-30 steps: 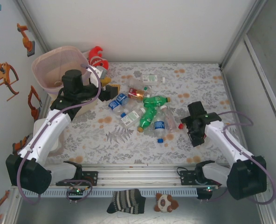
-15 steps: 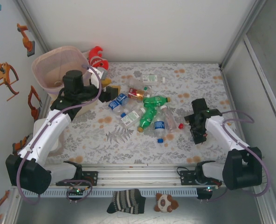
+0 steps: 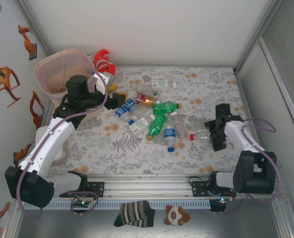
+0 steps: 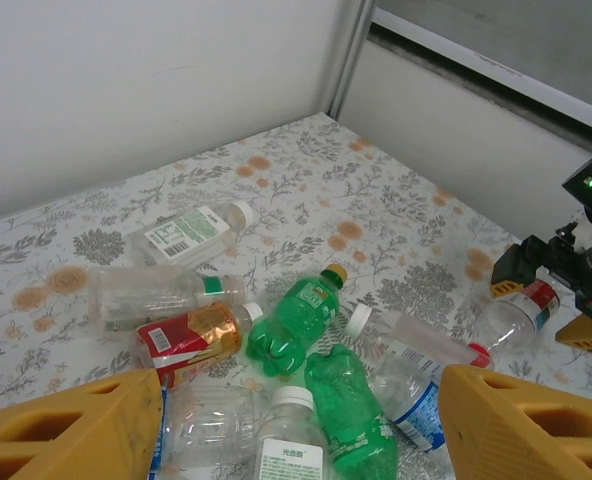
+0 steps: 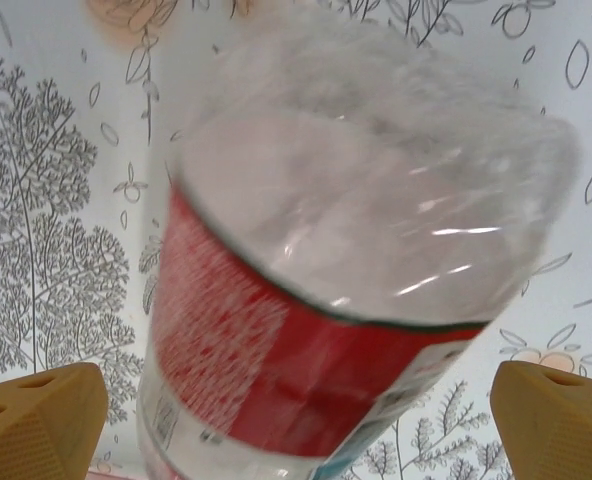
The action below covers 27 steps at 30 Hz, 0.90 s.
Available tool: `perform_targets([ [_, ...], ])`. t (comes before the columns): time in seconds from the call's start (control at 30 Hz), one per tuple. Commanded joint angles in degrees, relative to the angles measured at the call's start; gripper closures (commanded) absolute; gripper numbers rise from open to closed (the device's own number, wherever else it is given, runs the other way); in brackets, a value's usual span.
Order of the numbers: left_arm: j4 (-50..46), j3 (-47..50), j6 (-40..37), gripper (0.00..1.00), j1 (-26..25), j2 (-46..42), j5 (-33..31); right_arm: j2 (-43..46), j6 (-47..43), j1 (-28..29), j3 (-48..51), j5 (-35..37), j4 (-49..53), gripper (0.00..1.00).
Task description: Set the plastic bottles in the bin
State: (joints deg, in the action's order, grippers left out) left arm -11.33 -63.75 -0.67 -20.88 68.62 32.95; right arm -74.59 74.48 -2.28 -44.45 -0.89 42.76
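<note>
Several crushed plastic bottles (image 3: 157,116) lie in a heap mid-table: two green ones (image 4: 301,320), a red-and-gold labelled one (image 4: 186,340), and clear ones with blue or white labels. My left gripper (image 3: 119,96) hovers open over the heap's left side, nothing between its yellow fingers (image 4: 66,425). At the right, my right gripper (image 3: 210,135) stands open around a clear red-labelled, red-capped bottle (image 5: 356,250) lying on the cloth, with gaps on both sides. That bottle (image 4: 516,315) and the right gripper (image 4: 543,310) also appear in the left wrist view. The pale-pink bin (image 3: 57,74) stands at the back left.
A red-orange plush (image 3: 103,62) lies beside the bin. White walls close the table at the back and right. A striped sock (image 3: 134,213) and a small plush toy (image 3: 177,215) lie below the front rail. A clear bottle (image 3: 162,83) lies apart near the back.
My right arm has swung out to the right and turned, bringing its open fingers around the red-capped bottle. The left arm has not moved.
</note>
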Motion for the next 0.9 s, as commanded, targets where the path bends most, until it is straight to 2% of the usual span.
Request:
perform_targets([
  [0.0, -0.58, -1.57, -0.78, 0.28, -0.43, -1.38, 0.23, -1.02, -2.47, -2.20, 1.95, -0.32, -1.01, 0.05],
  [0.57, -0.45, -2.22, -0.38, 0.28, -1.52, -0.77, -0.25, -4.29, -7.42, -6.47, 5.11, -1.11, -5.80, 0.23],
  [0.87, -0.39, -3.37, -0.40, 0.28, -2.27, 0.41, -0.25, 0.70, -8.97, -6.67, 4.07, -0.32, -4.01, 0.36],
])
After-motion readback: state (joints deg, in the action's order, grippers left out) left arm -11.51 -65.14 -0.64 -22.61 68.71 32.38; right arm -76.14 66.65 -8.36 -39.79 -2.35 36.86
